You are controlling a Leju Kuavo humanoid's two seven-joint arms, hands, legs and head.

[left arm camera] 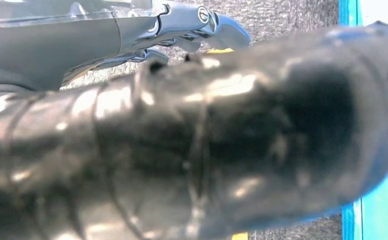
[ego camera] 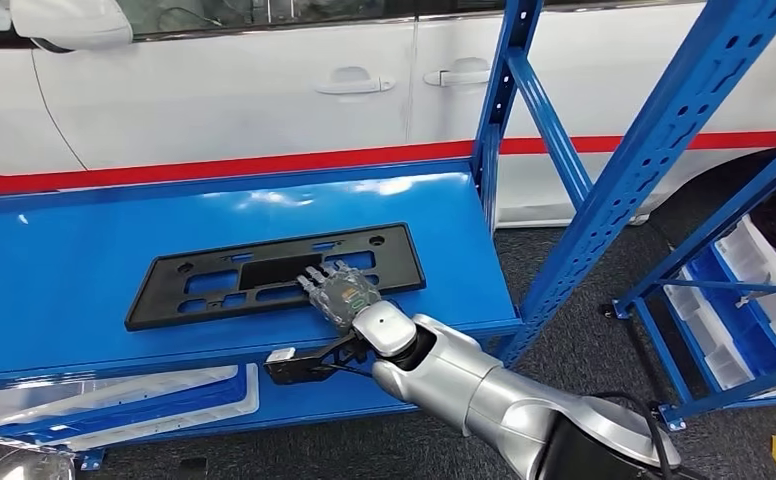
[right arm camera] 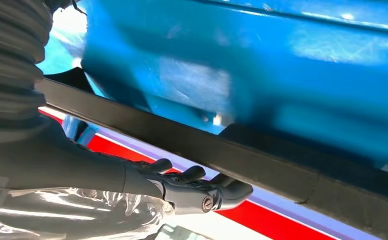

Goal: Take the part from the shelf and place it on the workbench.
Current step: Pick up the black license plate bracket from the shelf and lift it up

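A: Reaching over the blue shelf (ego camera: 64,270), the right hand (ego camera: 340,293) has its fingers spread over the black part (ego camera: 214,285), near the part's edge closest to the robot. Most of the part stretches away to the hand's left, lying flat on the shelf.

B: Is it gripping yet?

A: I'd judge not. In the right wrist view the fingertips sit beside the part's dark rim, bent toward it, but I can't tell whether they touch or hook under.

B: So how should the pick go?

A: The part is long, thin and full of cutouts, so it'll likely flex and tip if lifted from one end. I'd get the thumb under the near rim, fingers pressing on top, and pinch firmly before lifting. Then raise it level and clear of the blue upright (ego camera: 634,170) to the hand's right.

B: What about the left hand?

A: The left wrist view is blurred; a dark ribbed cover blocks most of it. Some of the fingers are sharp, but I can't say whether that hand is spread or curled.

B: Anything else unclear?

A: The workbench isn't identifiable, so the drop spot is unknown. The palm covers the contact, and a white car (ego camera: 264,90) stands beyond the shelf.
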